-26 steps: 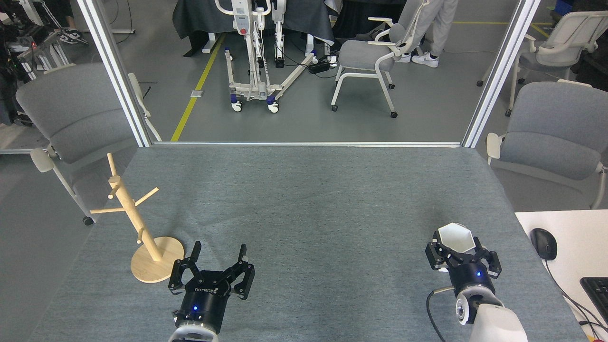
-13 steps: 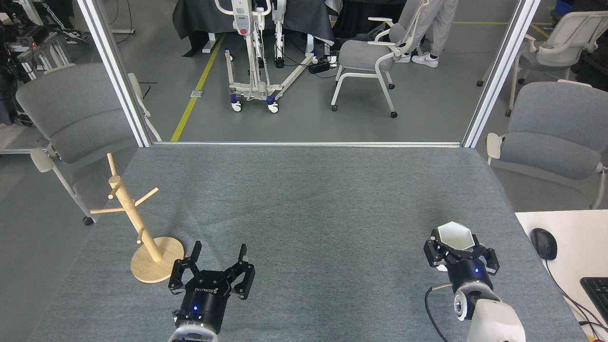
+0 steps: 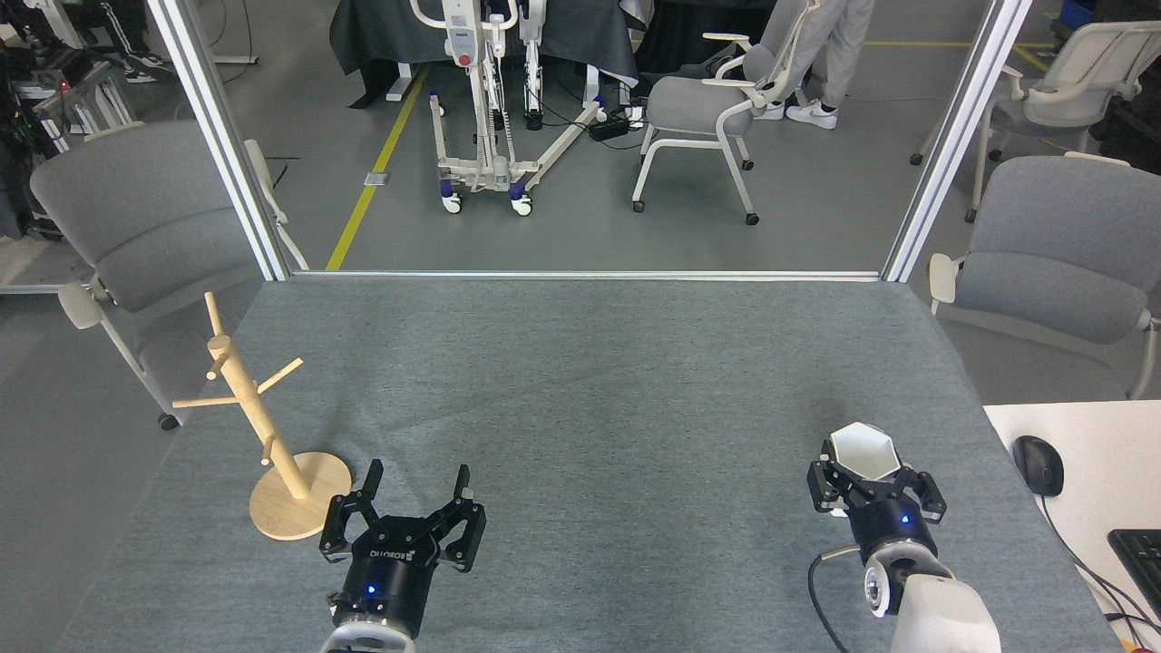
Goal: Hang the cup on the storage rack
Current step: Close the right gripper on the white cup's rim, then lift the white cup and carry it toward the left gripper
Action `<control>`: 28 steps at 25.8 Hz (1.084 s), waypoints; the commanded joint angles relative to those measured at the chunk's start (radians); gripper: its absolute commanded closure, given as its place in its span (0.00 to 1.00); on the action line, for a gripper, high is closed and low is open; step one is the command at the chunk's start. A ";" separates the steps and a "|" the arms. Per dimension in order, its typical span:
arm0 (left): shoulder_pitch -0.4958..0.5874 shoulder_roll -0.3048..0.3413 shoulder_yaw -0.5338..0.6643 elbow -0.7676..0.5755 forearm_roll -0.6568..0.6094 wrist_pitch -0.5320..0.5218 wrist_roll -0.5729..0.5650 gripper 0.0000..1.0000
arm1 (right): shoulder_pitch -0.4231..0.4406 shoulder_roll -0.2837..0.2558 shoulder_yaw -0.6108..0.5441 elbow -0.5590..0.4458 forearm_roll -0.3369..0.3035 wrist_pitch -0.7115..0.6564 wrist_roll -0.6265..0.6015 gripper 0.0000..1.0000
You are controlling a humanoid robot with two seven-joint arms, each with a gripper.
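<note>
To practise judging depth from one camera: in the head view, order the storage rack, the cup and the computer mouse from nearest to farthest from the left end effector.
From the left end effector:
1. Storage rack, just to its left, its base close by.
2. Cup, far across the table on the right, at the right end effector.
3. Computer mouse, beyond the cup on the white desk.

The left tool [image 3: 419, 487] bears upside-down ROBOTIQ lettering.

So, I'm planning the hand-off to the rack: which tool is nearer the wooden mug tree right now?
Left. The left tool hangs open just right of the storage rack, beside its disc base. The right tool is far across the table, closed around the cup.
</note>
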 commanded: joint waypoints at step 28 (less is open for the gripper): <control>0.057 0.031 -0.107 -0.066 -0.055 -0.095 0.038 0.01 | 0.140 0.023 0.488 -0.987 -0.113 0.707 0.373 0.80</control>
